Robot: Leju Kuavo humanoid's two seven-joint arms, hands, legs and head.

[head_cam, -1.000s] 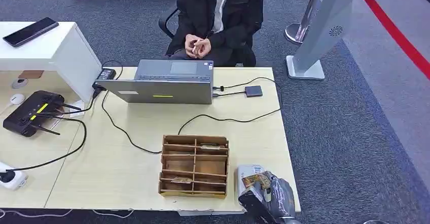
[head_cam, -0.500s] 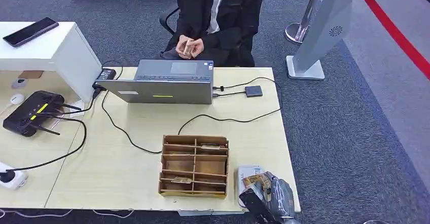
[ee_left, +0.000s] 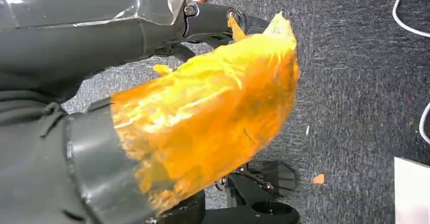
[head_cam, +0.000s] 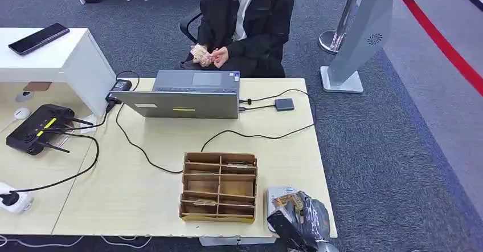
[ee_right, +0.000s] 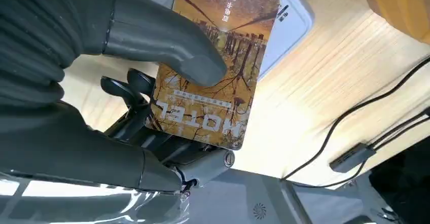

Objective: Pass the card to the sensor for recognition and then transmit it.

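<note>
- Far left of the desk (head_cam: 142, 189): a black router (head_cam: 34, 127) with antennas and a white plug (head_cam: 12, 199), their cables running across the top. They are well apart from the work, so I judge them no hazard.
- Left hand (ee_left: 203, 117): in its wrist view it hangs over grey carpet, wrapped in crumpled orange film. I cannot tell whether its fingers are spread or curled under the film.
- Back centre: a grey laptop (head_cam: 185, 95), and behind it a seated person (head_cam: 242, 18) with hands together at the lap. From the laptop a black cable loops across the desk, and a small dark box (head_cam: 284, 103) sits just right of it.
- Front centre: a cardboard divider box (head_cam: 219, 186), just left of the white card reader (ee_right: 291, 19).
- Front right: the right hand (head_cam: 299, 220) holds the card (ee_right: 215, 67), thumb (ee_right: 167, 44) pressed on its printed face and darker fingers behind. The card hangs over the reader; I cannot tell if it touches.
- Risks, as I judge them: the thumb covers a good part of the card, and a tilted or high pass could fail to register. The grip looks deep, but the card might still slip toward the desk edge close by. A wide sweep could knock the divider box.
</note>
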